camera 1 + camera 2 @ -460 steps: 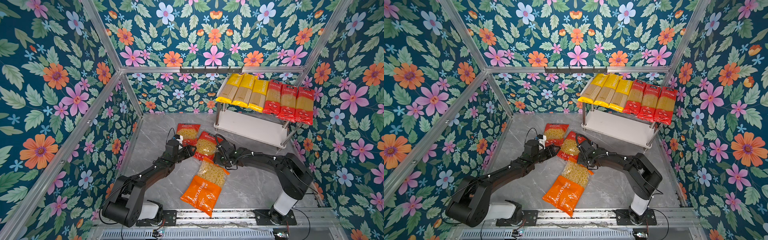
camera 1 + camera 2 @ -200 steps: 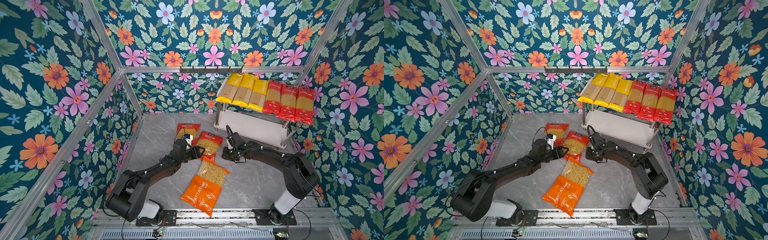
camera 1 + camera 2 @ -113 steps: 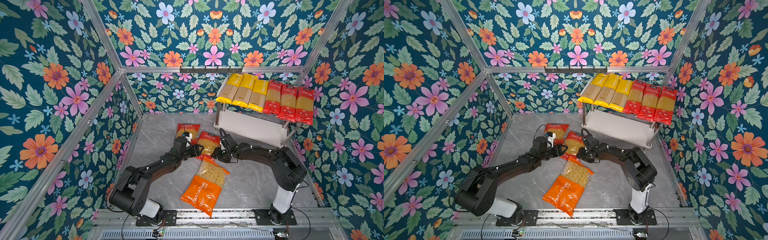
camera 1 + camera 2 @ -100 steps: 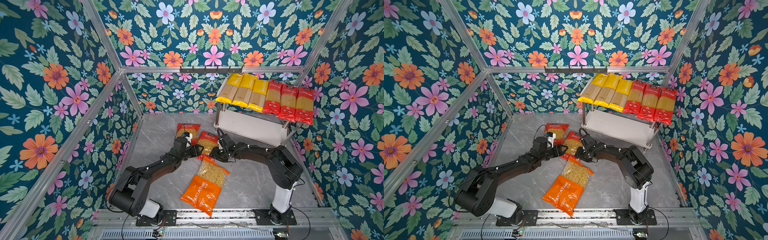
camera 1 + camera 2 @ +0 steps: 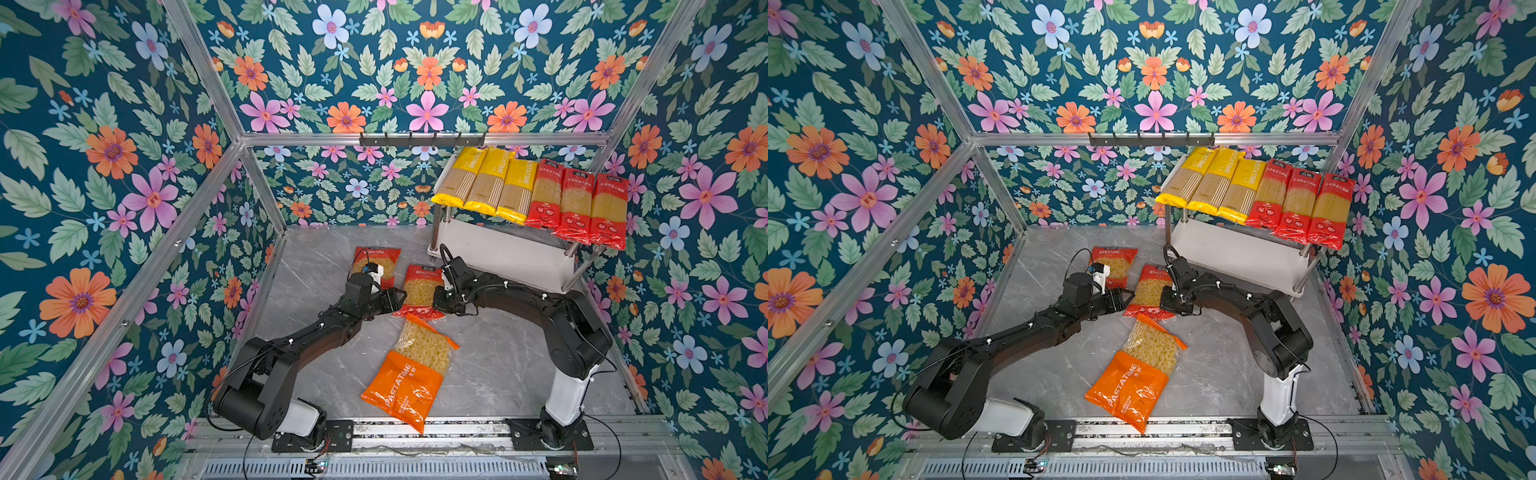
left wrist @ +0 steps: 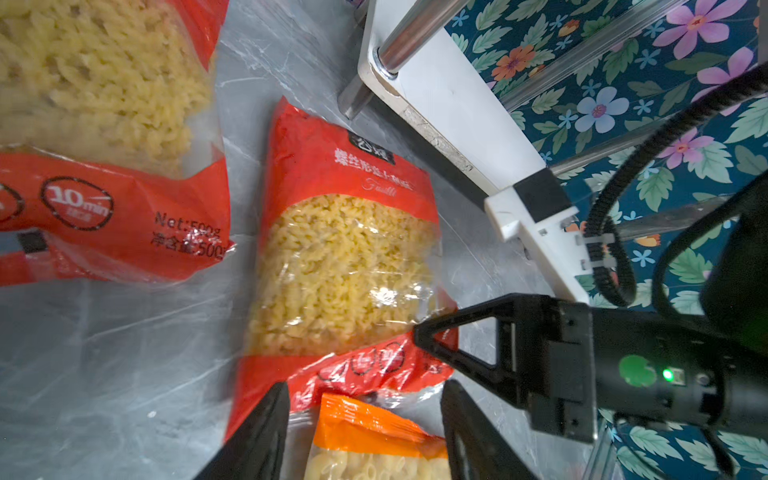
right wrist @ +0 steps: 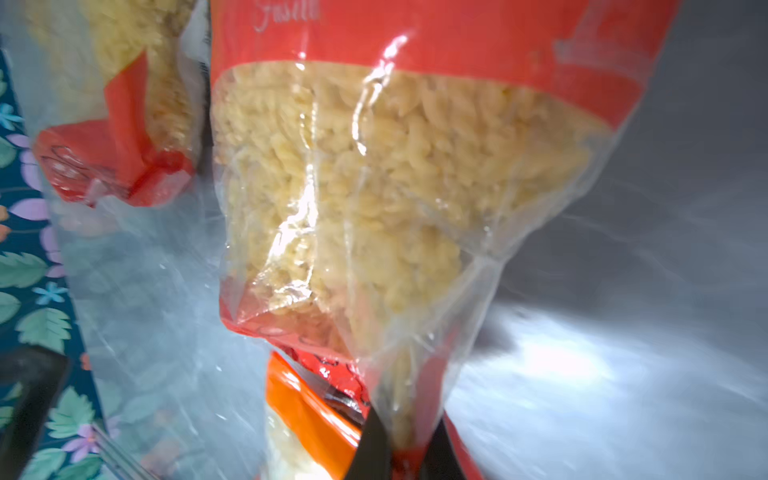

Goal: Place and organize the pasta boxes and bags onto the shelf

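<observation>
Grey marbled tabletop (image 5: 498, 361), enclosed by floral-papered walls (image 5: 124, 166), holds the three packs not yet shelved.

Far red pack (image 5: 374, 266): lies flat at the left rear, untouched, partly hidden by the left arm's wrist in both top views.

Left gripper (image 5: 395, 300): low over the surface, just beside the middle red pack (image 5: 422, 289). Its jaws stand apart and hold nothing. In the left wrist view its fingers (image 6: 266, 436) flank the spot where that pack's bottom seam meets the top edge of the orange macaroni pack (image 5: 415, 374). Judgement: it is stationed to steady or assist, not to carry.

Right gripper (image 7: 405, 453): clamped together on a bottom corner of the middle red pack. The film is gathered and drawn taut toward the jaws, so a lift by the corner appears to be in hand. Risk noted: a pinch on thin film, with loose pasta weighing on it, may slip or tear.

Shelf (image 5: 511, 266): stands at the right rear. Its upper level is filled by three yellow spaghetti packs (image 5: 486, 183) and three red spaghetti packs (image 5: 577, 203), side by side and overhanging the front. The lower level is bare and nearest the right arm, which is probably why that arm takes this pack.
</observation>
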Robot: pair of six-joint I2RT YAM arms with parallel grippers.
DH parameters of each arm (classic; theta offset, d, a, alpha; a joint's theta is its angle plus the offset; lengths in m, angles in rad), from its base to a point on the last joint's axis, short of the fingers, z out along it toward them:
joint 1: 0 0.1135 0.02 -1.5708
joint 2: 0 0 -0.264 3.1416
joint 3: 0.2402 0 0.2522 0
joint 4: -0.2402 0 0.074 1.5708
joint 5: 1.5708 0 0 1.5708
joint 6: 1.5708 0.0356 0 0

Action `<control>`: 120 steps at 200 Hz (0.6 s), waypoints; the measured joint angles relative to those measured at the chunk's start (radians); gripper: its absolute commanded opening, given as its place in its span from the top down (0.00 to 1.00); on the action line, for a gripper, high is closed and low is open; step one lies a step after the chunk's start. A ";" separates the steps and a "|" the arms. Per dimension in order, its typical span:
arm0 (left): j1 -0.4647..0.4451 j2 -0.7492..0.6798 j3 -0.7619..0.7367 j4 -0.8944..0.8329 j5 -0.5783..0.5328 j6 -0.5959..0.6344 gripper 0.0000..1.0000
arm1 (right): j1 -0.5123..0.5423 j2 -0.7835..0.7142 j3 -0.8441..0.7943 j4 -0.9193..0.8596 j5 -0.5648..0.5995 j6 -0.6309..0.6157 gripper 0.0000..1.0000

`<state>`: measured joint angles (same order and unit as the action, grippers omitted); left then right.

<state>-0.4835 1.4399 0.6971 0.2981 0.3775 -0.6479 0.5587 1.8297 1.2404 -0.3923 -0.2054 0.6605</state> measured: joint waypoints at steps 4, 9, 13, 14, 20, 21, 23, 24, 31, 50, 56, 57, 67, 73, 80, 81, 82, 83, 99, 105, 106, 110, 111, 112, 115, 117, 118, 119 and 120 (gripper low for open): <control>0.000 0.001 0.002 0.000 0.000 0.000 0.39 | -0.007 -0.009 0.000 -0.021 0.000 -0.019 0.96; 0.000 0.002 0.003 0.001 0.002 0.000 0.39 | -0.016 -0.020 0.000 -0.043 0.003 -0.039 0.96; 0.000 0.003 0.004 0.001 0.003 0.000 0.39 | -0.023 -0.030 0.000 -0.066 0.007 -0.058 0.96; 0.000 0.003 0.005 0.001 0.003 0.000 0.39 | -0.025 -0.032 0.000 -0.069 0.007 -0.061 0.96; 0.000 0.005 0.005 0.002 0.004 0.000 0.39 | -0.034 -0.046 0.000 -0.100 0.012 -0.087 0.96; 0.000 0.005 0.005 0.002 0.004 0.000 0.39 | -0.036 -0.050 0.001 -0.108 0.013 -0.093 0.96; 0.000 0.006 0.006 0.002 0.005 0.000 0.39 | -0.038 -0.053 0.002 -0.116 0.014 -0.100 0.96; 0.000 0.006 0.006 0.002 0.005 -0.001 0.39 | -0.040 -0.056 0.002 -0.124 0.017 -0.107 0.96; 0.000 0.011 0.008 0.005 0.008 -0.001 0.39 | -0.046 -0.068 0.008 -0.162 0.024 -0.137 0.96; -0.001 0.027 0.011 0.016 0.016 -0.003 0.39 | -0.050 -0.087 0.028 -0.265 0.034 -0.217 0.95; -0.002 0.034 0.013 0.020 0.019 -0.008 0.39 | -0.050 -0.092 0.029 -0.294 0.039 -0.238 0.94; -0.002 0.035 0.013 0.021 0.019 -0.009 0.39 | -0.050 -0.094 0.029 -0.302 0.042 -0.243 0.94; -0.008 0.047 0.016 0.026 0.021 -0.014 0.39 | -0.053 -0.106 0.028 -0.356 0.064 -0.272 0.92; -0.014 0.054 0.018 0.031 0.022 -0.026 0.39 | -0.056 -0.111 0.026 -0.383 0.077 -0.284 0.92; -0.023 0.062 0.022 0.040 0.024 -0.030 0.39 | -0.066 -0.121 0.021 -0.418 0.101 -0.299 0.91; -0.024 0.063 0.022 0.040 0.024 -0.030 0.39 | -0.067 -0.122 0.021 -0.422 0.105 -0.301 0.91; -0.027 0.065 0.023 0.042 0.024 -0.030 0.39 | -0.070 -0.124 0.019 -0.428 0.112 -0.302 0.90; -0.028 0.066 0.023 0.043 0.025 -0.030 0.39 | -0.071 -0.125 0.019 -0.432 0.115 -0.303 0.90; -0.056 0.093 0.036 0.062 0.027 -0.031 0.39 | -0.111 -0.160 0.005 -0.493 0.194 -0.323 0.87; -0.065 0.103 0.041 0.065 0.029 -0.033 0.39 | -0.127 -0.181 -0.002 -0.508 0.223 -0.323 0.81; -0.068 0.106 0.042 0.066 0.030 -0.034 0.39 | -0.129 -0.184 -0.002 -0.509 0.226 -0.323 0.80; -0.074 0.114 0.047 0.069 0.031 -0.034 0.39 | -0.139 -0.204 -0.006 -0.518 0.246 -0.323 0.77; -0.075 0.115 0.047 0.069 0.032 -0.034 0.39 | -0.141 -0.207 -0.007 -0.519 0.250 -0.323 0.76; -0.077 0.117 0.049 0.069 0.032 -0.035 0.39 | -0.143 -0.212 -0.008 -0.523 0.258 -0.323 0.75; -0.080 0.123 0.053 0.070 0.033 -0.035 0.39 | -0.147 -0.227 -0.010 -0.528 0.280 -0.323 0.73; -0.083 0.127 0.055 0.071 0.034 -0.035 0.39 | -0.150 -0.237 -0.012 -0.530 0.295 -0.323 0.72; -0.084 0.128 0.055 0.071 0.034 -0.035 0.39 | -0.150 -0.240 -0.012 -0.530 0.298 -0.323 0.71; -0.086 0.130 0.057 0.072 0.034 -0.035 0.39 | -0.150 -0.242 -0.013 -0.531 0.301 -0.323 0.71; -0.087 0.131 0.058 0.072 0.034 -0.035 0.39 | -0.151 -0.248 -0.013 -0.532 0.307 -0.323 0.70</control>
<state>-0.5705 1.5711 0.7547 0.3702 0.4114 -0.6834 0.4076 1.5814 1.2270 -0.9241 0.1013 0.3374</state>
